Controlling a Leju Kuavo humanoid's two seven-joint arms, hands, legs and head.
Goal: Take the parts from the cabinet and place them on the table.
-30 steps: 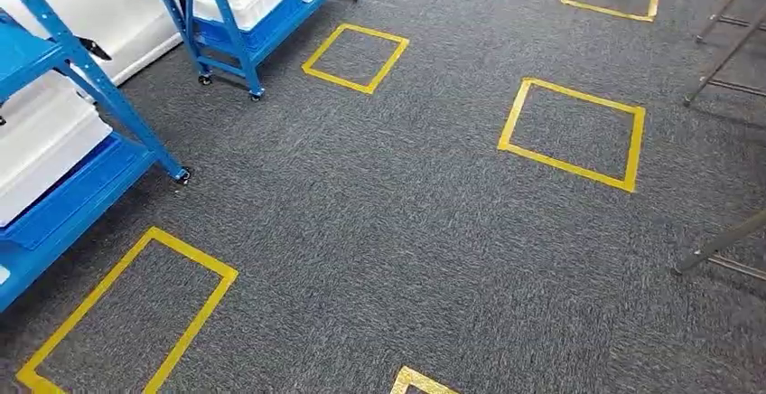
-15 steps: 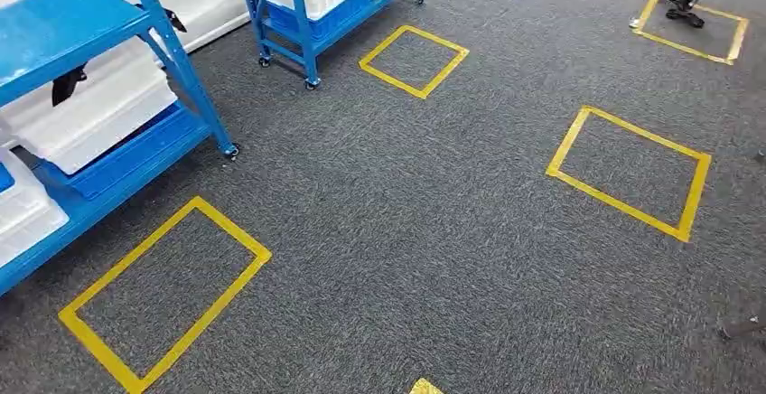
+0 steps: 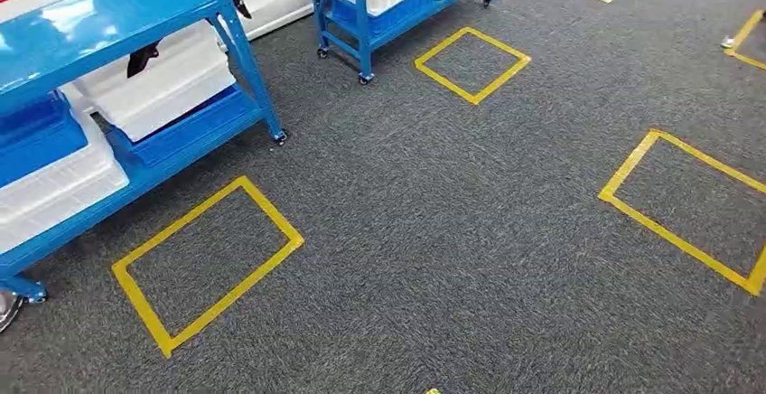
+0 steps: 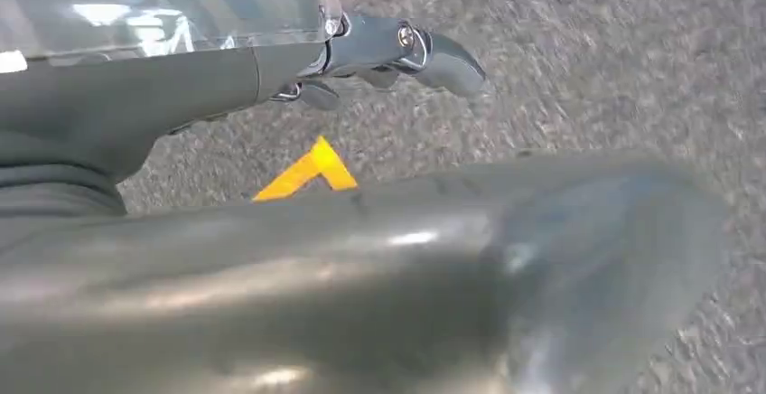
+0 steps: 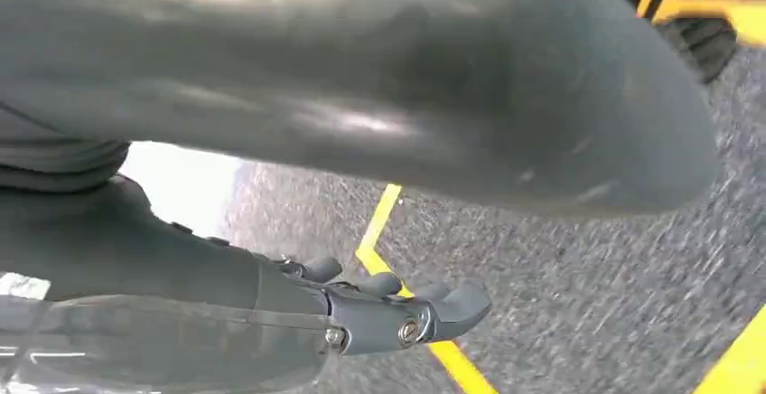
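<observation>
Cabinet (image 3: 135,69) of blue shelves at head view's left, white bins (image 3: 163,87) on the shelves. Left hand (image 4: 388,51) and right hand (image 5: 397,308) over grey carpet (image 3: 434,231), fingers loosely apart, holding nothing.

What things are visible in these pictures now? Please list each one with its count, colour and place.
shelf racks: two, blue, on wheels; one at the near left, one further back at the top middle.
bins: several, white, on the racks' shelves; exact count cannot be told.
tray: one, blue, on top of a white bin in the near rack.
tape squares: four plain ones, yellow, on the floor, plus parts of others at the picture's edges.
carpet: one, dark grey speckled, covers the whole floor.
left hand: one, grey, hanging over the carpet, fingers holding nothing.
right hand: one, grey, hanging over a yellow tape line, holding nothing.
</observation>
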